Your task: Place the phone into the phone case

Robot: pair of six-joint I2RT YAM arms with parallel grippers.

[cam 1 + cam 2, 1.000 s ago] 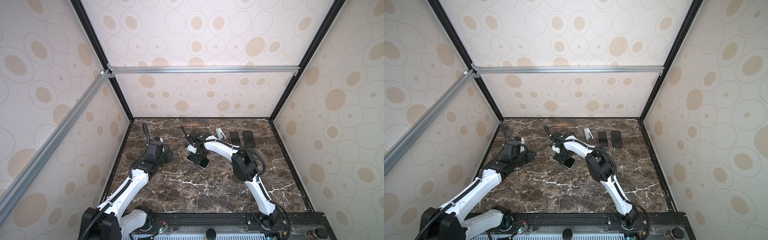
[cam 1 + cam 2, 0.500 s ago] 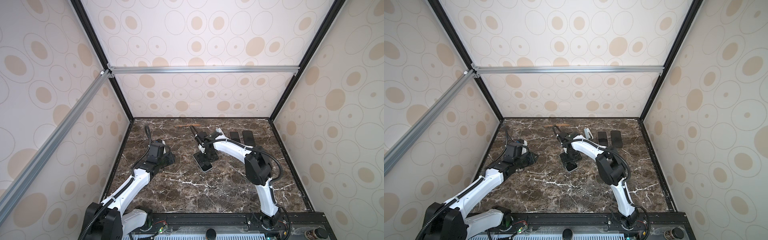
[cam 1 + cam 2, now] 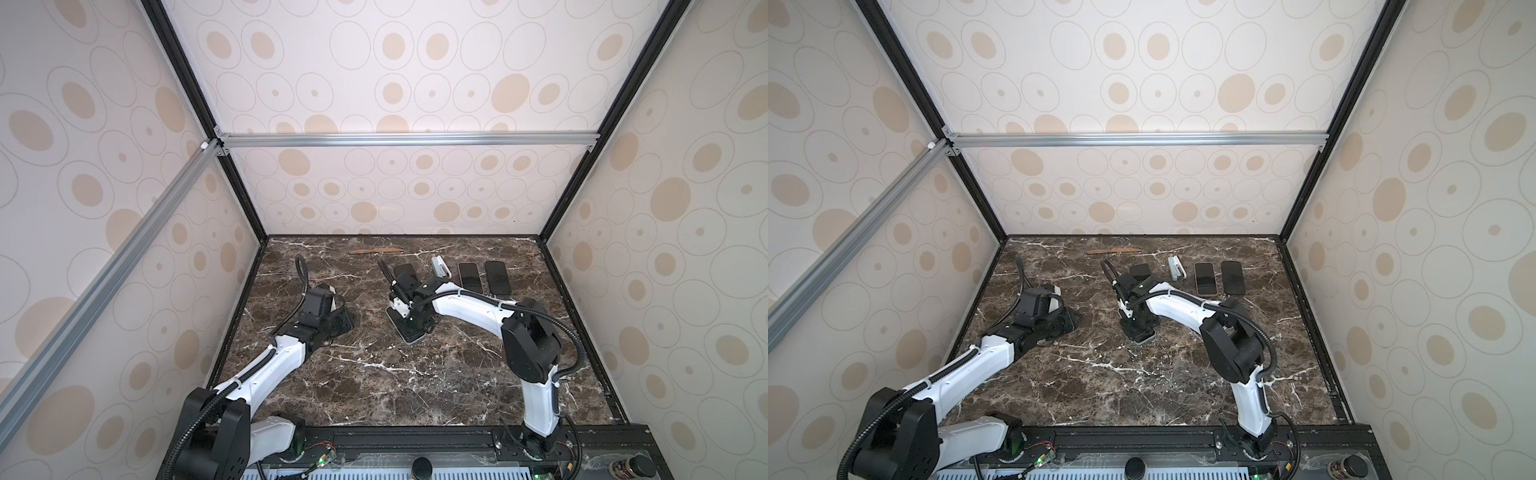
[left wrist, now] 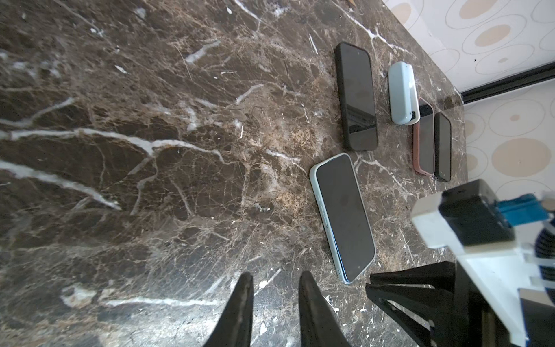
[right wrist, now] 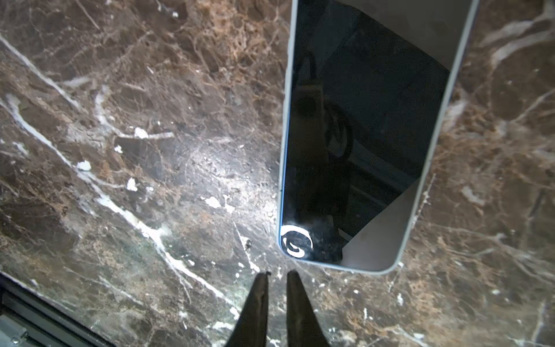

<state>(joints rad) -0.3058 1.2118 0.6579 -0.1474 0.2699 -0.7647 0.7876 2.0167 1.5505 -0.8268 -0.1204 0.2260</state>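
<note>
The phone [image 4: 342, 216] lies flat on the marble table, screen up, inside the pale blue phone case [image 5: 369, 269]. A thin brighter blue line shows along one long edge. In both top views my right gripper [image 3: 411, 323] [image 3: 1139, 328] hangs over the phone [image 3: 412, 338] and hides most of it. In the right wrist view its jaws [image 5: 277, 275] are nearly together, with nothing between them, just off the phone's short end. My left gripper [image 4: 274, 276] [image 3: 345, 322] hangs over the table to the left, narrowly open and holding nothing.
Along the back lie a black-cased phone [image 4: 357, 96], a pale blue-white box [image 3: 440, 268], a pink-cased phone [image 3: 471, 277] and a black phone [image 3: 497, 277]. A thin wooden stick [image 3: 376, 250] lies near the back wall. Patterned walls enclose three sides of the table.
My right gripper's jaws have gone from wide apart to nearly together, and the arm has risen a little over the phone. The phone has turned noticeably, and the left arm has come down a little.
</note>
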